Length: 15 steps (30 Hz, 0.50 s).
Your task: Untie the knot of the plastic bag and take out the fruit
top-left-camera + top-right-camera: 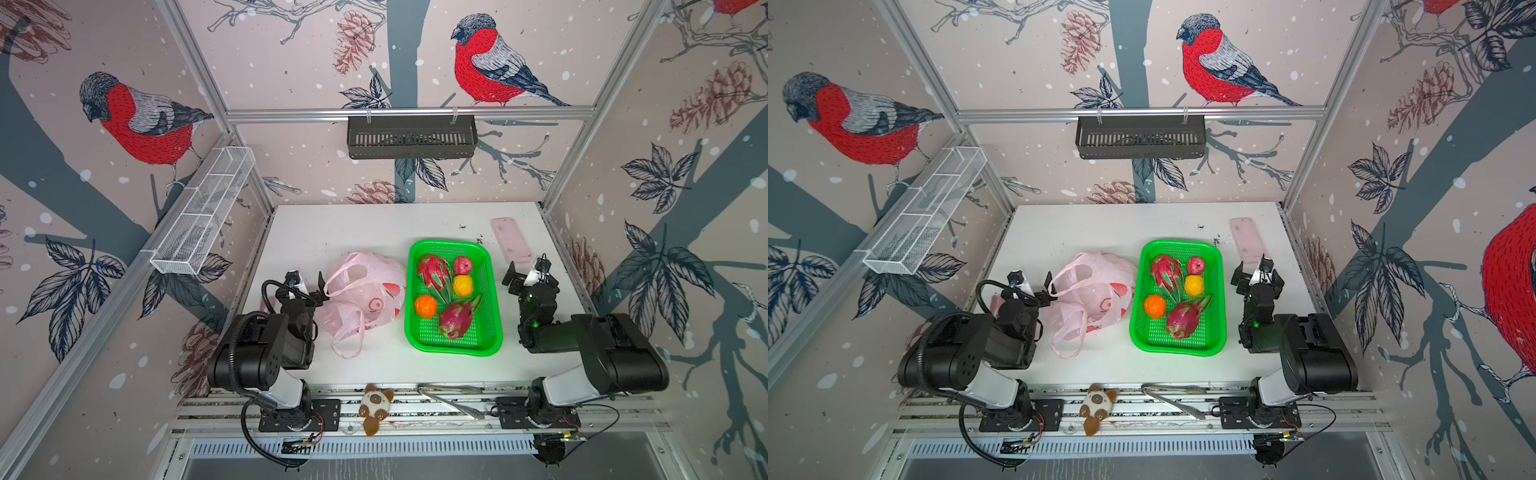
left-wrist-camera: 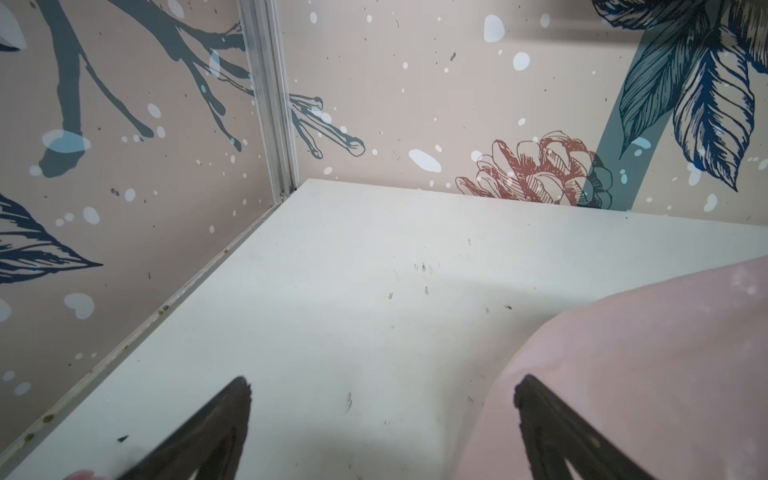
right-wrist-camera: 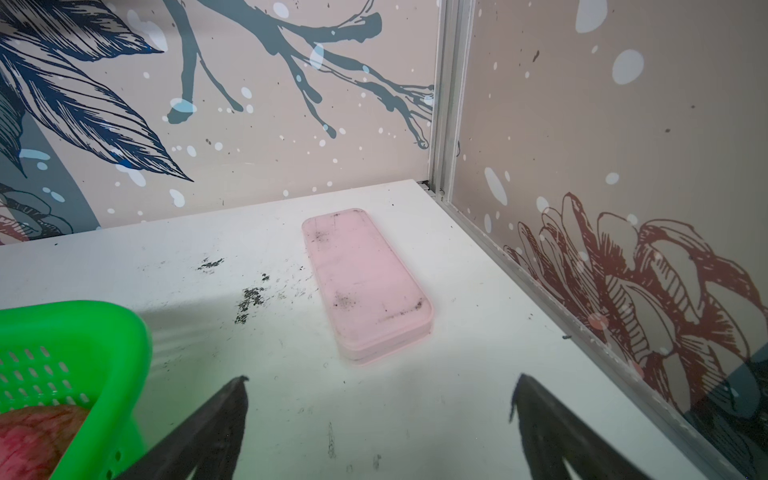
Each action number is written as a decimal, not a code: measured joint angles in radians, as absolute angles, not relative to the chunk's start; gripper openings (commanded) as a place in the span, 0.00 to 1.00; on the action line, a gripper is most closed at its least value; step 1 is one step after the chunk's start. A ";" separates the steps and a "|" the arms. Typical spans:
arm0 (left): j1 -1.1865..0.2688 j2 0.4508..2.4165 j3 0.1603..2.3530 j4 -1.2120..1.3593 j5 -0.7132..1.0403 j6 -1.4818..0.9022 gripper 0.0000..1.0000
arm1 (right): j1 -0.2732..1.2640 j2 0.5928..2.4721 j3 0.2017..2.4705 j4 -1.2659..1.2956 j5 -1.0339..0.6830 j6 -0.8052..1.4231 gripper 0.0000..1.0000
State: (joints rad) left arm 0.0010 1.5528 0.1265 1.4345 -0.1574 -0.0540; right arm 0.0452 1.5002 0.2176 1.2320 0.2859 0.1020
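Overhead and wrist views of the workcell, with the green basket [image 1: 409, 291] on the white table [image 1: 332, 232] taken as landmark. All the fruit lies inside the basket: one dragon fruit [image 1: 434, 274] in its far left part, a second dragon fruit [image 1: 457, 318] nearer its front, the red round fruit [image 1: 463, 264] at its far right, the yellow fruit [image 1: 463, 286] just in front of that, and the orange fruit [image 1: 426, 306] by its left wall. The plastic bag [image 1: 365, 291] lies crumpled just left of the basket, its two handle loops [image 1: 345, 354] spread apart. The left gripper [image 1: 307, 280] sits on the side of the bag away from the basket, jaws spread wide and holding nothing; one fingertip [image 2: 536, 399] overlaps the pink film in the left wrist view, contact not discernible. The right gripper [image 1: 527, 270] stands just right of the basket, jaws likewise wide and empty, facing the pink slab [image 3: 365, 286] beyond the basket's far right corner
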 measured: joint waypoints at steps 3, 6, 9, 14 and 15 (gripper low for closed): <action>0.001 1.552 0.196 1.383 -0.157 -0.054 0.99 | 0.046 1.501 0.221 1.216 0.289 0.102 1.00; -0.001 1.552 0.204 1.355 -0.157 -0.052 0.99 | 0.047 1.501 0.221 1.205 0.289 0.102 1.00; -0.001 1.552 0.204 1.332 -0.157 -0.052 0.99 | 0.047 1.501 0.221 1.205 0.290 0.102 1.00; -0.001 1.552 0.204 1.324 -0.157 -0.052 0.99 | 0.047 1.501 0.221 1.205 0.290 0.102 1.00; -0.001 1.552 0.204 1.323 -0.157 -0.052 0.99 | 0.047 1.501 0.221 1.205 0.290 0.102 1.00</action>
